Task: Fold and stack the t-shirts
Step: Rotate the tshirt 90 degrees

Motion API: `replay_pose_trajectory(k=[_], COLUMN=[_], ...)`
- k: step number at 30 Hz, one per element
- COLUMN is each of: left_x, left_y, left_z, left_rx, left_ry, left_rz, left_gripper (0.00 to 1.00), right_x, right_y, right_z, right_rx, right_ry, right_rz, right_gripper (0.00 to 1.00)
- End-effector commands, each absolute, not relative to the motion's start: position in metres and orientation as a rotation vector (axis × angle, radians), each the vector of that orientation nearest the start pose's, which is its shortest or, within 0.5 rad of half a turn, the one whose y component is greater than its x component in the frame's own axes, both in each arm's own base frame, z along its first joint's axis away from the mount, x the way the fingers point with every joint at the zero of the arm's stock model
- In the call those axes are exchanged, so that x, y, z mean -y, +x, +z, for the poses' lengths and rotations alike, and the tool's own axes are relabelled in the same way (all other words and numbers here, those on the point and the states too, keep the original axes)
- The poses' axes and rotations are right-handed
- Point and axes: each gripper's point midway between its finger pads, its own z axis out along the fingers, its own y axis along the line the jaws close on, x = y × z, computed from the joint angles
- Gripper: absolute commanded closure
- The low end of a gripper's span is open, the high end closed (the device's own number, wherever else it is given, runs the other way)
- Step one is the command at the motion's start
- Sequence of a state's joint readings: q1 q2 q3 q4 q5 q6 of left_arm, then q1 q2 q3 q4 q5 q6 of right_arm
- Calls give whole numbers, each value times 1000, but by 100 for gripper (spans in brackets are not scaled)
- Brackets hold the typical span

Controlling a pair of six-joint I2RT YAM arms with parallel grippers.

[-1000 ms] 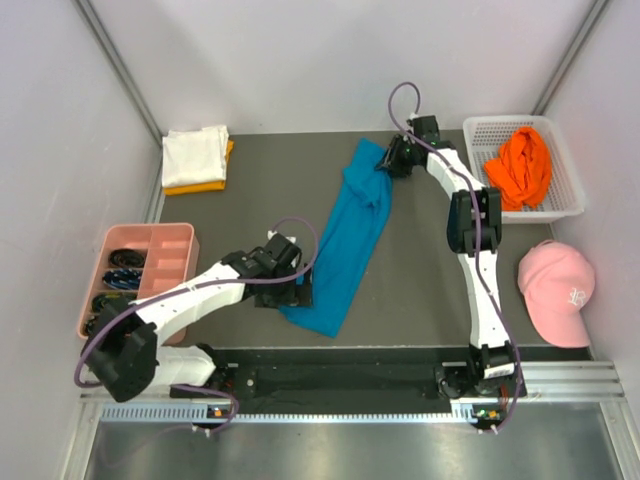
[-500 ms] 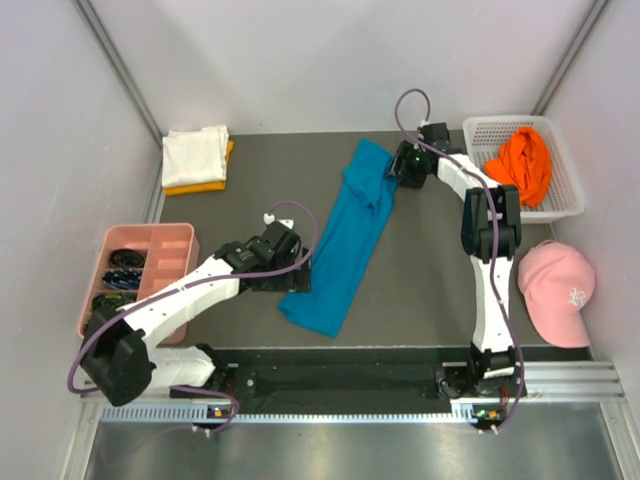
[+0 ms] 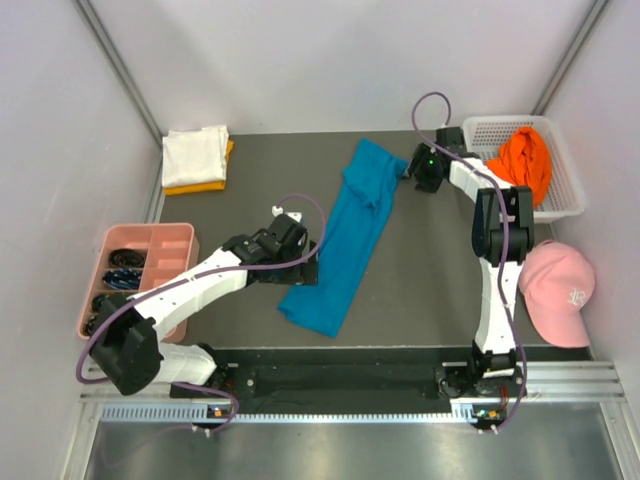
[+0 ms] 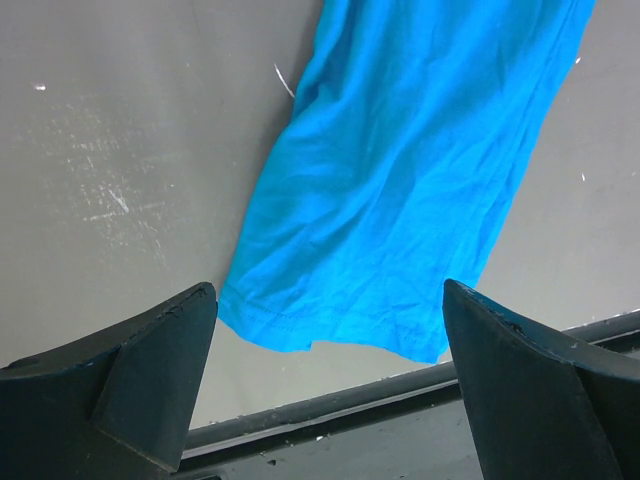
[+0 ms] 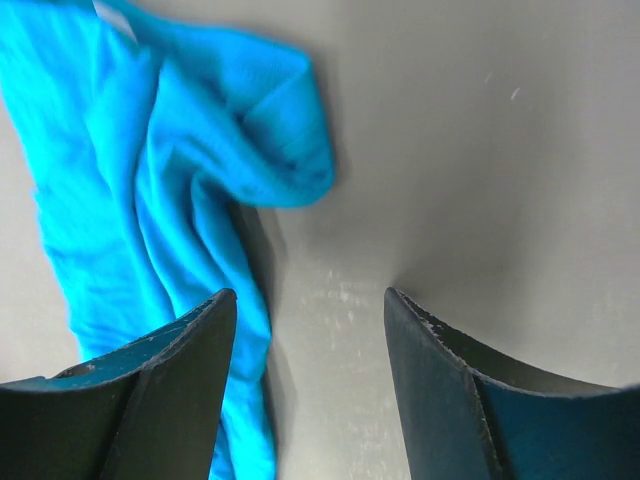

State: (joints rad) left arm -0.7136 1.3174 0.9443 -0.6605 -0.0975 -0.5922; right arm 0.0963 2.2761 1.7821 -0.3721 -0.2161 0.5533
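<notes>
The teal-blue t-shirt lies as a long crumpled strip slanting across the table. Its hem is at the near end and its bunched top at the far end. My left gripper is open and empty just left of the shirt's lower part; in the left wrist view the hem shows between its jaws. My right gripper is open and empty over bare table, just right of the shirt's top. A folded white shirt lies on a yellow-orange shirt at the back left.
A bright orange shirt lies crumpled in a white basket at the back right. A pink cap lies at the right edge. A pink divided tray holding cables is at the left. The dark front rail runs near the hem.
My right gripper has drawn back to the right, off the shirt's top end. My left gripper has shifted a little away from the near edge, beside the shirt. The shirt lies about as before.
</notes>
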Motion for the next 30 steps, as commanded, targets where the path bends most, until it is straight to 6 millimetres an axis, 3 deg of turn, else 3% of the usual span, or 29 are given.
replay_pose_trajectory(k=[1, 11, 18, 20, 21, 25, 30], left_x=[206, 207, 207, 207, 207, 206, 204], left_y=[231, 231, 233, 233, 233, 232, 233], left_z=[116, 110, 107, 106, 106, 105, 104], left_rx=[-2570, -2584, -2587, -2591, -2591, -2595, -2597], left_ry=[140, 131, 124, 128, 128, 128, 129], left_rz=[-368, -363, -357, -352, -351, -345, -327], left_gripper=[1, 1, 1, 1, 1, 1, 1], right_x=[-100, -115, -123, -121, -120, -115, -107], right_y=[576, 600, 601, 602, 601, 601, 606], right_z=[35, 25, 19, 19, 16, 12, 8], right_rx=[-2391, -2353, -2350, -2348, -2351, -2347, -2328], right_ry=[599, 677, 694, 689, 692, 705, 716], right_rz=[661, 882, 956, 947, 942, 925, 908], right_gripper=[39, 40, 41, 50, 64, 97, 100])
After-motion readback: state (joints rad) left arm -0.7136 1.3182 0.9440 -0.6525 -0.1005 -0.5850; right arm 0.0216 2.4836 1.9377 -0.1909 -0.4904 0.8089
